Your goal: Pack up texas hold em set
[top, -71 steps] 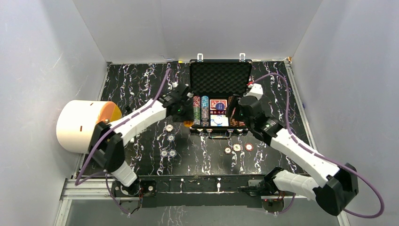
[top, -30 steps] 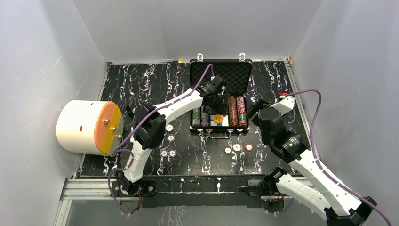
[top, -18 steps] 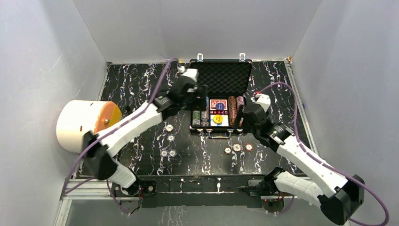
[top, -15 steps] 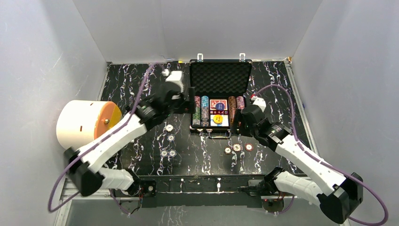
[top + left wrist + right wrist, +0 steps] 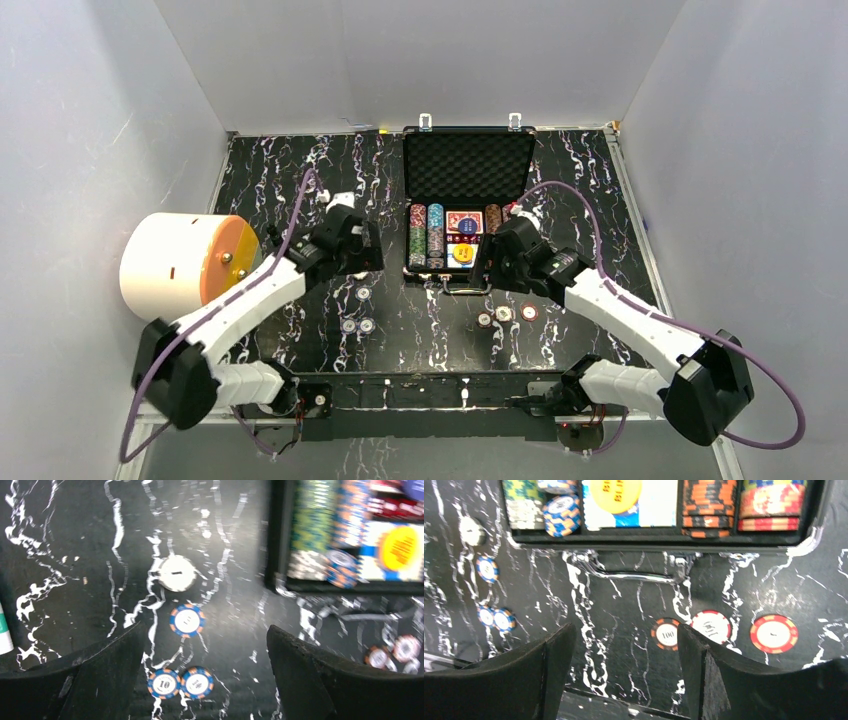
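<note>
The black briefcase lies open at the back, foam lid up. Its tray holds rows of chips, a red card deck, a blue-and-white one and a yellow round button. My left gripper hovers open left of the case. Under it on the table are a white button and three blue chips. My right gripper hangs open at the case's front right corner. An orange-black 100 chip, a white-red chip and a red chip lie below it. Neither gripper holds anything.
A big white drum with an orange face lies at the left edge. A green-and-white cylinder shows at the left wrist view's edge. White walls close in the table. A metal rail runs along the near edge.
The yellow button went from my left gripper into the case. My left arm then drew back from the case to the loose blue chips. My right gripper swung in to the case's front right.
</note>
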`<act>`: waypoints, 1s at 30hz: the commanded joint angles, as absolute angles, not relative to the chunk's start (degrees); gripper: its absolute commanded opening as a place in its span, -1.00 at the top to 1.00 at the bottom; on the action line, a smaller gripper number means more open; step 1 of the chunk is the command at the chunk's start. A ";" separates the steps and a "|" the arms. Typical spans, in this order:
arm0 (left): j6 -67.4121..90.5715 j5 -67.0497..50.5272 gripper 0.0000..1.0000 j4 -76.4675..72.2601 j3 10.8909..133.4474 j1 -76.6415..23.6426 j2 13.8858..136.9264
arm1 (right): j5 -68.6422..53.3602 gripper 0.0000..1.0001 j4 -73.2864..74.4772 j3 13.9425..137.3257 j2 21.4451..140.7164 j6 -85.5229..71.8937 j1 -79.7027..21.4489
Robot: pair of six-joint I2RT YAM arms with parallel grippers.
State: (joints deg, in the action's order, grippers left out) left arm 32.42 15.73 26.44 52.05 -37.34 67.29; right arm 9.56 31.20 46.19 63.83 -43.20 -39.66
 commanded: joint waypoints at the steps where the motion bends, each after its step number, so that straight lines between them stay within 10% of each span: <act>1: 36.22 14.66 -0.76 29.15 54.55 -31.50 73.97 | 9.72 -0.62 24.44 51.14 65.03 -45.39 -39.90; 30: 34.71 13.80 0.02 31.18 62.76 -28.61 102.15 | 11.85 -0.64 19.63 53.50 67.45 -35.39 -39.81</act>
